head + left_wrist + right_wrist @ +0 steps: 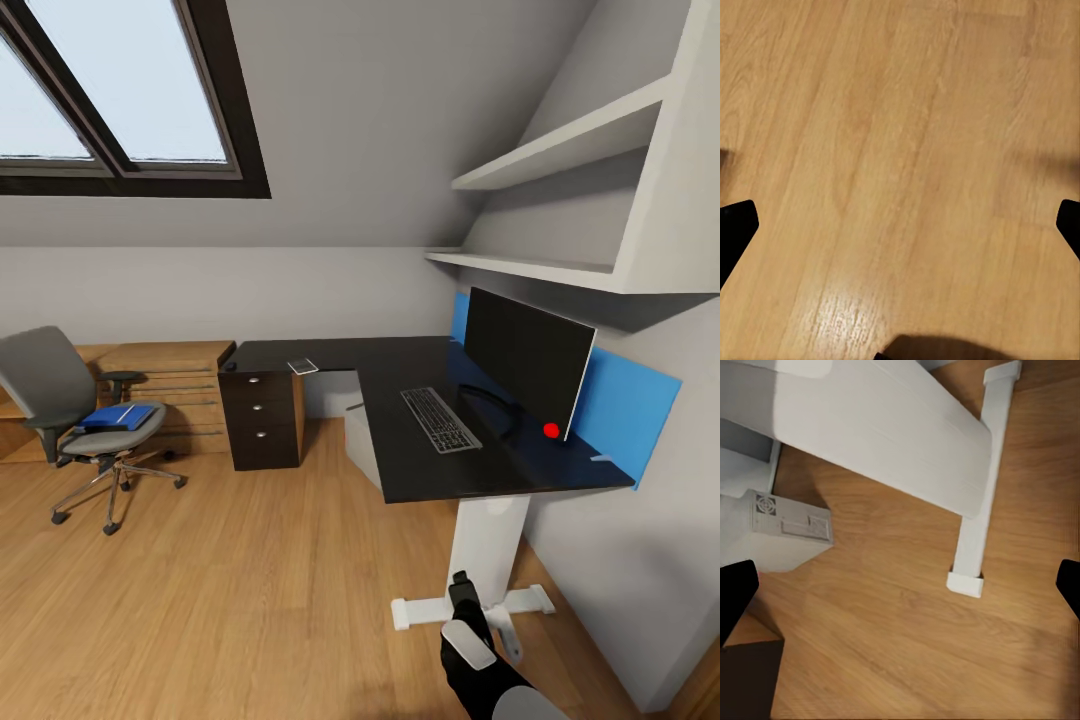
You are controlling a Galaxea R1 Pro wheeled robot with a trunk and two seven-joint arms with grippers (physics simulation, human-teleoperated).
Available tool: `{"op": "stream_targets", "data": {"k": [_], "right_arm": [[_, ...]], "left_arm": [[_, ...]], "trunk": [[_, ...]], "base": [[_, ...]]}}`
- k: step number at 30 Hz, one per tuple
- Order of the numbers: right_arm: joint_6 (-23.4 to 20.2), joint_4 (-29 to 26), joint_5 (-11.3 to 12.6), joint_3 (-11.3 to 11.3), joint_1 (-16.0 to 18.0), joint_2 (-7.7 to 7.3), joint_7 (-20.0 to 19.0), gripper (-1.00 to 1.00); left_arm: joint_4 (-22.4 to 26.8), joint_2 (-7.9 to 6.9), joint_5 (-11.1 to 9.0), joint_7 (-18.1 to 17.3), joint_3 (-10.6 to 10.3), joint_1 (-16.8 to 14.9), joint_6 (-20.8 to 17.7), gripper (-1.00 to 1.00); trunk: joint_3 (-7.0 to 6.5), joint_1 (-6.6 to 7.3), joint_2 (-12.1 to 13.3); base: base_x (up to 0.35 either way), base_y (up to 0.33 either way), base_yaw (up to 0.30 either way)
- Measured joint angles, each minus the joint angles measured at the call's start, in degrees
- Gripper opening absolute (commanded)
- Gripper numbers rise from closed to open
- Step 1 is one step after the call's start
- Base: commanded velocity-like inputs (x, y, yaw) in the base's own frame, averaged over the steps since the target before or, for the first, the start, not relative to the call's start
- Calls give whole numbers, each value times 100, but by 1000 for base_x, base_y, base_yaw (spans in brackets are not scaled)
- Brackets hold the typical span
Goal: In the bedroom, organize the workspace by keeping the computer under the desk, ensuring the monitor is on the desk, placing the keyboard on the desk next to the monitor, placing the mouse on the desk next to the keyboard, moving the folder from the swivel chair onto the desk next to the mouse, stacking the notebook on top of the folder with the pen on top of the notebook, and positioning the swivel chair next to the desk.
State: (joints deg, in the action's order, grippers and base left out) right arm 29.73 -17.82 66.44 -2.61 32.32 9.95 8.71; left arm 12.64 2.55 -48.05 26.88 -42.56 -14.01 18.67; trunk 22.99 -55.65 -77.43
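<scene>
Overhead, a dark-framed skylight (120,90) sits in the sloped pale grey wall of an attic bedroom with a light wood floor (250,580). At the far left stands the grey swivel chair (75,420), well apart from the desk, with the blue folder (120,417) lying on its seat and a thin pale pen (124,412) across the folder. Behind the chair is a light-wood drawer chest (170,385). Next comes the L-shaped desk (400,450), its glossy black top on white legs, with a black drawer unit (260,420) under its left end. The grey computer (358,440) sits on the floor beneath the desk. On the top, the keyboard (440,419) lies just in front of the black monitor (528,360), which backs onto a blue wall panel (620,405). White shelves (560,150) hang above. The right gripper (462,590) hangs low near the desk's white foot (975,510), fingers spread wide and empty. The left gripper (900,225) faces bare floor, also wide and empty.
</scene>
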Motion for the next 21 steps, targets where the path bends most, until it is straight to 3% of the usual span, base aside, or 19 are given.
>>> {"op": "stream_targets", "data": {"k": [7, 15, 21], "right_arm": [[-5, 153, -10, 235, 0, 3, -20, 100], [-26, 210, -19, 761, -1, 5, -35, 100], [-26, 231, -16, 863, -1, 5, -33, 100]], "left_arm": [[0, 1, -2, 0, 4, 0, -38, 100], [0, 1, -7, 0, 7, 0, -66, 100], [0, 4, -7, 0, 7, 0, -68, 100]], "trunk": [[-89, 109, 199], [-233, 285, 520], [-341, 417, 761]], "base": [[0, 0, 0], [0, 0, 0], [0, 0, 0]]}}
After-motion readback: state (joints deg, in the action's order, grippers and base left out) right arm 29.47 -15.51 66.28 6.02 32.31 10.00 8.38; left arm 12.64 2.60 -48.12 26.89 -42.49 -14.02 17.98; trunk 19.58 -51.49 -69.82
